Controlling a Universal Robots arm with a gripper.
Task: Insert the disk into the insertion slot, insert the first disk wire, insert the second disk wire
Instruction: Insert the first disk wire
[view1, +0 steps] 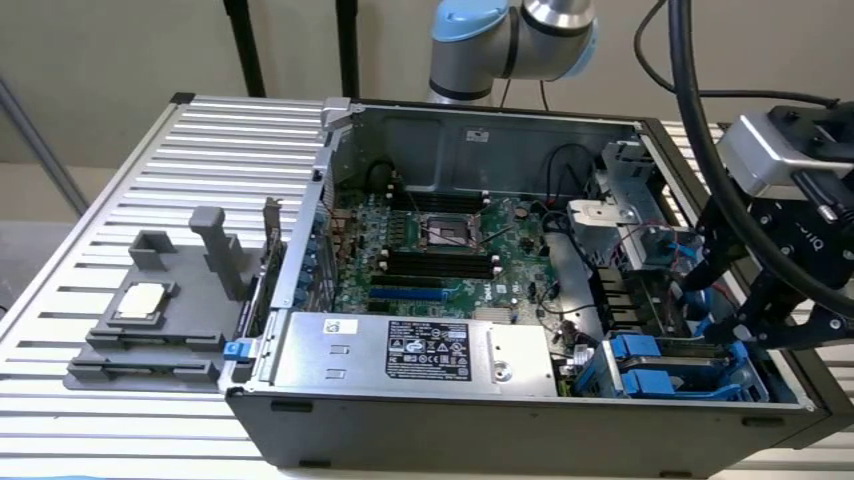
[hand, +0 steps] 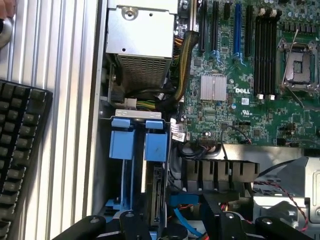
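Where the slatted silver metal table (view1: 107, 250) starts on the exterior view's left, a grey plastic stand (view1: 167, 320) sits. Next comes the open dark computer case (view1: 507, 430) with its green board (view1: 454, 250). Toward the right, the flat grey disk in its bright blue plastic frame (hand: 156, 147) stands on edge inside the grey metal insertion slot (view1: 627, 375). Above it hangs the black gripper (view1: 727, 310), fingers spread wide, gripping nothing.

Insertion slot (view1: 681, 368) inside case (view1: 534, 432) — exterior view's right.
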